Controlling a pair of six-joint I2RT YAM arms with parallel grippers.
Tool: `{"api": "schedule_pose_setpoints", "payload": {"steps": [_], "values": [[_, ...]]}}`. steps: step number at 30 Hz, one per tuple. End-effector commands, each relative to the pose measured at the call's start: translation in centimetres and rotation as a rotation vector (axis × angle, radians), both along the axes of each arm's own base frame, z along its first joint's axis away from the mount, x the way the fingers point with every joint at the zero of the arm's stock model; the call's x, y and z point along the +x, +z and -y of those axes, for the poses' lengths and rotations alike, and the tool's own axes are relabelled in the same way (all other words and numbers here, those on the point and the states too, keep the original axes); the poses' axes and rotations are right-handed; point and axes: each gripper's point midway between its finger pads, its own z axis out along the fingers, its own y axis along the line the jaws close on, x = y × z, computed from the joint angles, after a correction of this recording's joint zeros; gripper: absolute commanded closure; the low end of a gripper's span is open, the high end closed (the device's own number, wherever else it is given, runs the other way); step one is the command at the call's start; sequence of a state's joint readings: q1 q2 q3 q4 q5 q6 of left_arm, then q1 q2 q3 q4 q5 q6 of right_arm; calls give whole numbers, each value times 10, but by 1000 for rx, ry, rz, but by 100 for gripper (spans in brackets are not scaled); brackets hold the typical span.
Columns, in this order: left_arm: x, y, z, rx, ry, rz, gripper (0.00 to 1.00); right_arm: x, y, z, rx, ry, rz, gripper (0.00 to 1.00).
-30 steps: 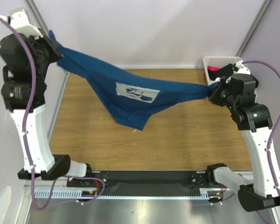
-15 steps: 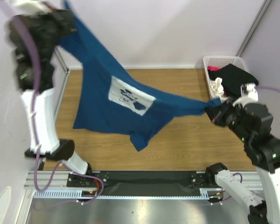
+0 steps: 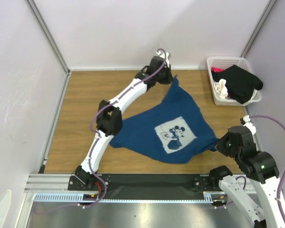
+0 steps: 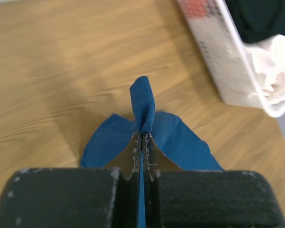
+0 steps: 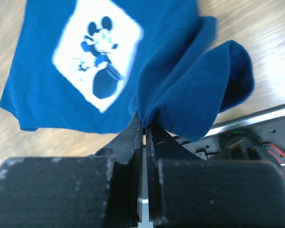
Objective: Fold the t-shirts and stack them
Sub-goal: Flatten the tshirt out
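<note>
Dark blue t-shirt (image 3: 173, 130) is lying print-up, left of the basket (image 3: 226, 60). Left gripper (image 3: 168, 76) is pinching its far corner level with the basket. Right gripper (image 3: 222, 142) is pinching the hem nearer than the basket. Long axis is running from the right grip out to the left.

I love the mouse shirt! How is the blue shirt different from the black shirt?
The blue shirt lies spread on the table; the black shirt sits bunched in the basket. The blue shirt shows a white mouse print; the black shirt shows none here. The left tool and right tool each pinch the blue shirt; no tool holds the black shirt. Both are soft cloth.
</note>
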State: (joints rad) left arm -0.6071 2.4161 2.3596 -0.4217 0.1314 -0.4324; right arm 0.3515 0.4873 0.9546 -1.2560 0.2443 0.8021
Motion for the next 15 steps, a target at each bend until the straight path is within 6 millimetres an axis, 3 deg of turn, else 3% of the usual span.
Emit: {"api": "schedule_pose_setpoints", "payload": {"steps": [1,3,8,10,12,13,14,15], "values": [[6,157,25,-338,-42,280,100,22,29,14,-77,-66,76,100],[9,162,28,-372,-30,307,99,28,32,17,-112,-72,69,100],[13,96,45,-313,-12,232,97,25,0,18,-130,-77,-3,100],[13,70,52,-292,1,197,93,20,-12,13,-102,-75,-42,95],[13,46,59,-269,5,160,72,17,-20,6,-55,-79,-81,76],[11,43,59,-259,4,146,53,18,-21,3,-44,-76,-100,72],[10,38,58,-242,4,132,39,20,-20,2,-37,-79,-107,65],[9,41,55,-228,11,131,24,24,-12,-2,-26,-53,-97,43]]}}
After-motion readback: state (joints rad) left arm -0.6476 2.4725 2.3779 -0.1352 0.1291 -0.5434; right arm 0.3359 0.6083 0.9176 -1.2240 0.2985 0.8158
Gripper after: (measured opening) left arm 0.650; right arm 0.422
